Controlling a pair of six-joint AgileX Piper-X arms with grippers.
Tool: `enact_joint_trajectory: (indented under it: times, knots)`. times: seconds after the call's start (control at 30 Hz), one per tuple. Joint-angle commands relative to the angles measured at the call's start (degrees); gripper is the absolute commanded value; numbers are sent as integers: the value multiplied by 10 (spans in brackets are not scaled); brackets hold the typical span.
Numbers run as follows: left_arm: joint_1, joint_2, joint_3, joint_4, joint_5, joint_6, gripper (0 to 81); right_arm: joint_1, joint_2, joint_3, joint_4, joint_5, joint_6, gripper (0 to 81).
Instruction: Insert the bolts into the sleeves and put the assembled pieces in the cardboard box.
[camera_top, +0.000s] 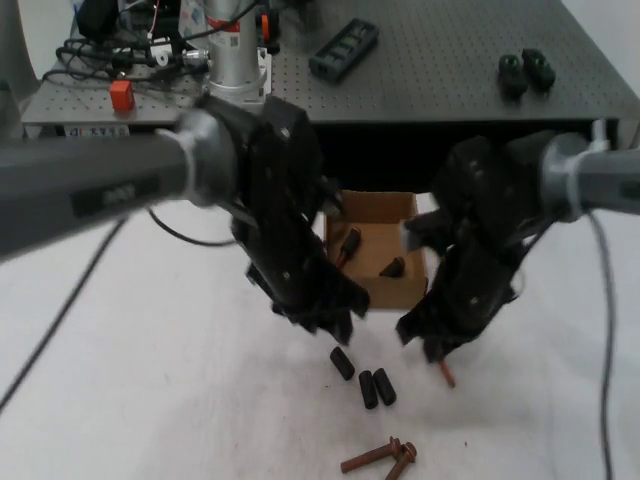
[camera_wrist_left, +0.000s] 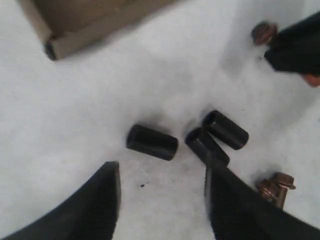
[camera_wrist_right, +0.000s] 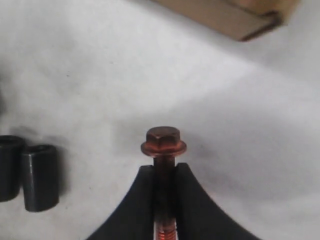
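Two arms hang low over a white cloth (camera_top: 150, 400). Farthest left, the left gripper (camera_wrist_left: 161, 172) has its fingers spread wide with nothing between them. It is poised just above three loose black sleeves (camera_wrist_left: 152, 142) lying on the cloth, one alone and the other two side by side. Behind the sleeves sits the cardboard box (camera_top: 385, 210), open on top, with two dark pieces (camera_top: 350, 243) lying inside. Nearer the camera than the sleeves, two copper-coloured bolts (camera_top: 375, 458) lie together on the cloth with their heads close. To the right of the sleeves, the right gripper (camera_wrist_right: 164, 170) is clamped tight on the shank of a third bolt (camera_wrist_right: 163, 142). Its flanged hex head sticks out past the fingertips, over the cloth, near the front of the box.
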Motion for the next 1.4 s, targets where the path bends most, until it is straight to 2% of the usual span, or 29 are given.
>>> enact_joint_trajectory:
  times: [0.0, 0.17, 0.43, 0.67, 1.03, 1.13, 1.27, 1.37]
  knots:
    - [-23, 14, -10, 11, 3, -7, 384, -16, -45, 19, -1, -5, -2, 24]
    - [-40, 36, -11, 3, -56, -47, 384, -50, -138, 99, -2, -5, 10, 24]
    - [-25, 64, -14, -1, -45, -143, 384, -53, -248, 179, -6, -5, 28, 24]
    - [-25, 64, -14, -42, -35, -210, 384, -53, -270, 187, -3, -5, 41, 24]
    - [-12, 90, -14, -41, -30, -237, 383, -53, -283, 187, 9, -19, 47, 24]
    - [-12, 93, -14, -47, -49, -237, 315, -53, -284, 187, 11, -19, 47, 24]
    - [-11, 93, -14, -57, -59, -229, 114, -53, -284, 187, 11, -19, 47, 24]
    - [-11, 93, -14, -59, -59, -213, 34, -53, -284, 187, 11, -19, 47, 24]
